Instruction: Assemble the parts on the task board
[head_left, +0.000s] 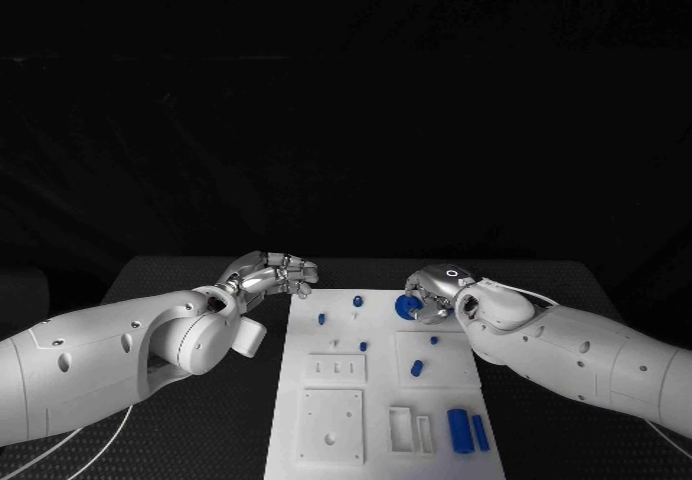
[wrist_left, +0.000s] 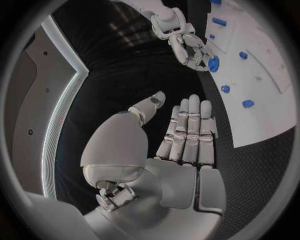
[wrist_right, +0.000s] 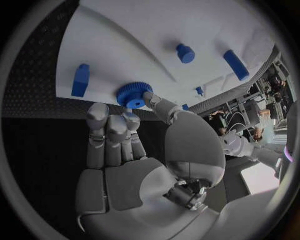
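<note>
Here the right hand (head_left: 437, 290) sits at the far right corner of the task board (head_left: 378, 440), and a blue gear (wrist_right: 132, 94) lies against its fingertips. In the right wrist view the thumb (wrist_right: 156, 104) touches the gear's toothed rim while the other fingers reach up beside it; the gear seems to be pinched between them, though whether it rests on the board's edge or hangs just clear of it is hard to tell. In the left wrist view the same gear shows as a blue disc at the tips of that hand.

The left hand (head_left: 270, 273) hovers over the black table (head_left: 173, 275), just off the board's far left corner and well apart from the right hand. It holds nothing: its fingers (wrist_left: 187, 131) lie straight and side by side, the thumb set off to one side.

Between the two hands, on the board's far end, stand a few small blue pegs (head_left: 358, 300). Nearer the robot than the right hand lies a short blue cylinder (head_left: 417, 368). Well back from both hands, at the board's near right end, two long blue bars (head_left: 460, 430) lie side by side, just beside a pair of white rectangular recesses (head_left: 408, 428).
</note>
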